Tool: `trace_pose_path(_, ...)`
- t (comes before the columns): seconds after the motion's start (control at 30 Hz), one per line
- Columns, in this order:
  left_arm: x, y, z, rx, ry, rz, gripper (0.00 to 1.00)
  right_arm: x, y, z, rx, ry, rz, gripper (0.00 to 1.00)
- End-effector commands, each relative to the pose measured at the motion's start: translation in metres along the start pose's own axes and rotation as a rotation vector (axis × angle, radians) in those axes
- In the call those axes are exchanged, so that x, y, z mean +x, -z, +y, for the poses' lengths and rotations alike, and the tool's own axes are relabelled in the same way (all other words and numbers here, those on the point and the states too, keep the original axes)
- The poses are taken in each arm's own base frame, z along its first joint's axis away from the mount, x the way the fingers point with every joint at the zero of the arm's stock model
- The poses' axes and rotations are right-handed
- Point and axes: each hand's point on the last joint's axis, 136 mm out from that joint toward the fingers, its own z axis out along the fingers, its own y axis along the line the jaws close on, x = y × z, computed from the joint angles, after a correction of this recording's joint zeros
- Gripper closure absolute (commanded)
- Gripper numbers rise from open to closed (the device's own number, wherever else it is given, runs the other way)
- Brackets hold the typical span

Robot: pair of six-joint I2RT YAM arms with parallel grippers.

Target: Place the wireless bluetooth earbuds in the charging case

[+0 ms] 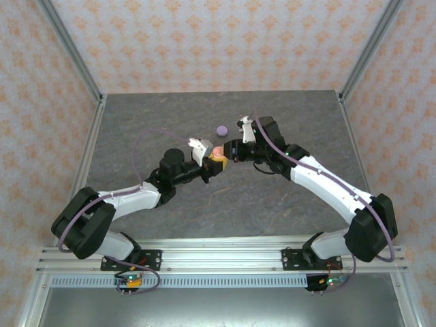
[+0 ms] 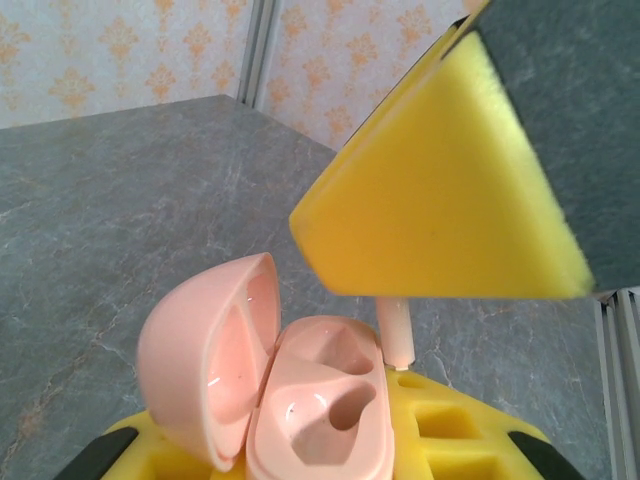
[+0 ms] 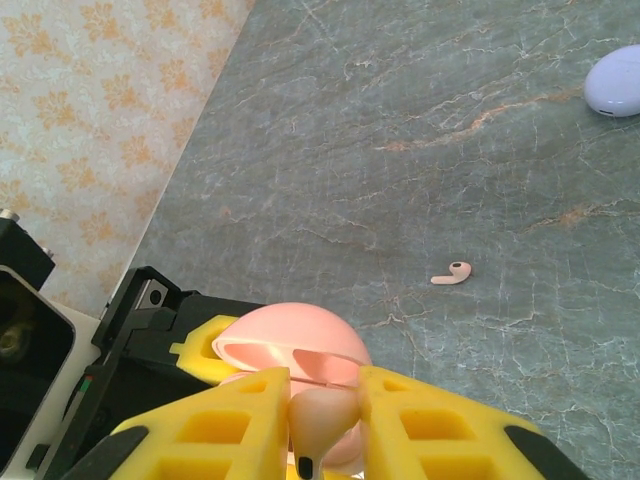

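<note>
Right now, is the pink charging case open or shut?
Open: the pink case has its lid swung back on the hinge, and both wells inside are exposed.

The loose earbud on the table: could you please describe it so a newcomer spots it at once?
Start on the grey marble-patterned table in the right wrist view. Below the closed lilac case, a tiny pale pink earbud lies alone. Unlike the bud held by the right gripper, nothing touches it.
</note>
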Motion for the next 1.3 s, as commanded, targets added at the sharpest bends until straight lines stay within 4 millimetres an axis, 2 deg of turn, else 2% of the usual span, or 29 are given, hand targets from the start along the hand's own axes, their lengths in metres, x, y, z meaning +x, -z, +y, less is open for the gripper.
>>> trace_pose_path(0.0,-0.009,-0.004,-0.004,0.011,-0.008,-0.011,0.93,-0.011,0.005,0.011,-0.014,0.038,-0.023,0.75)
trace_pose_path(0.33,0.002,-0.006,-0.001,-0.005,-0.023,0.03,0.93,-0.016,0.008,0.015,-0.018,0.043,-0.036,0.75)
trace_pose_path(0.77,-0.007,-0.008,-0.019,0.076,-0.009,0.028,0.92,-0.014,0.0,0.009,0.005,0.034,-0.029,0.75)
trace_pose_path(1.27,-0.013,-0.013,-0.016,0.059,0.06,0.039,0.92,-0.008,-0.002,-0.002,0.051,0.04,-0.02,0.75)
